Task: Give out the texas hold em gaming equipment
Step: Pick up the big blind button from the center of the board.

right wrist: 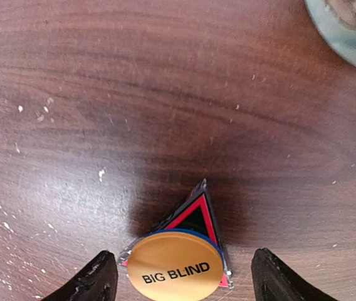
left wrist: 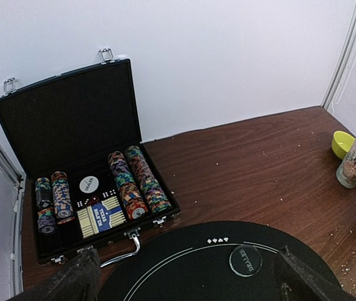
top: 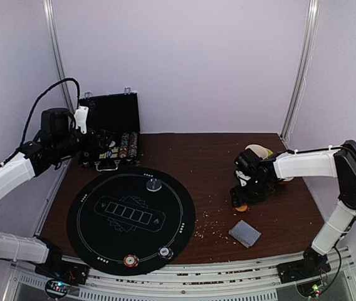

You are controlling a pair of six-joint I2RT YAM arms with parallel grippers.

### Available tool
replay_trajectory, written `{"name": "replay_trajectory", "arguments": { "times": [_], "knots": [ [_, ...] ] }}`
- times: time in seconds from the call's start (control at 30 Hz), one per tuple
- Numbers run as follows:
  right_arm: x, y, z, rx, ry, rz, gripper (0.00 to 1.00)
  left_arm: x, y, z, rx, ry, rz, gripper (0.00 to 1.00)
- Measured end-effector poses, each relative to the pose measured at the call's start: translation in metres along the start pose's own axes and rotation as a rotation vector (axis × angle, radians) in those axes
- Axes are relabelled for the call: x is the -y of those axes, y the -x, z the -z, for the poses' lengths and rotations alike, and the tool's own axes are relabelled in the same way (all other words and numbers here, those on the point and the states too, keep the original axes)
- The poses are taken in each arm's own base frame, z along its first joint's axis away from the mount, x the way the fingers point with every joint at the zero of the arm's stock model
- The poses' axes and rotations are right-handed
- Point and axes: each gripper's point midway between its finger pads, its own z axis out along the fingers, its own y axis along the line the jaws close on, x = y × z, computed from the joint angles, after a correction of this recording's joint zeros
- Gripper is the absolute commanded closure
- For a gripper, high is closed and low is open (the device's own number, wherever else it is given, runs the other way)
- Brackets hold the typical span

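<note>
Your right gripper [right wrist: 184, 279] hangs spread, fingers flanking the orange BIG BLIND disc [right wrist: 175, 268], which lies on a red-and-black triangular piece [right wrist: 197, 219] on the wooden table [right wrist: 165, 94]. Your left gripper [left wrist: 188, 279] is spread too, over the black mat [left wrist: 165, 269] beside the open chip case [left wrist: 71, 125].

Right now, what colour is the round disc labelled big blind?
The round BIG BLIND disc is orange with black lettering, clearest in the right wrist view.

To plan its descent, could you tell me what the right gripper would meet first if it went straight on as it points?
Most likely the orange BIG BLIND disc, which lies between the open fingers of the right gripper; depth is hard to judge.
</note>
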Motion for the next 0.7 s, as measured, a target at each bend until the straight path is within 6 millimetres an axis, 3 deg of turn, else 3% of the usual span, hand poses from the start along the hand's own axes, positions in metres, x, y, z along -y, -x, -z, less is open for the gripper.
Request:
{"name": "replay_trajectory", "arguments": {
  "times": [0.7],
  "knots": [
    [0.006, -0.012, -0.007, -0.030, 0.011, -0.026, 0.66, -0.001, 0.000, 0.000, -0.001, 0.005, -0.001, 0.02]
  ]
}}
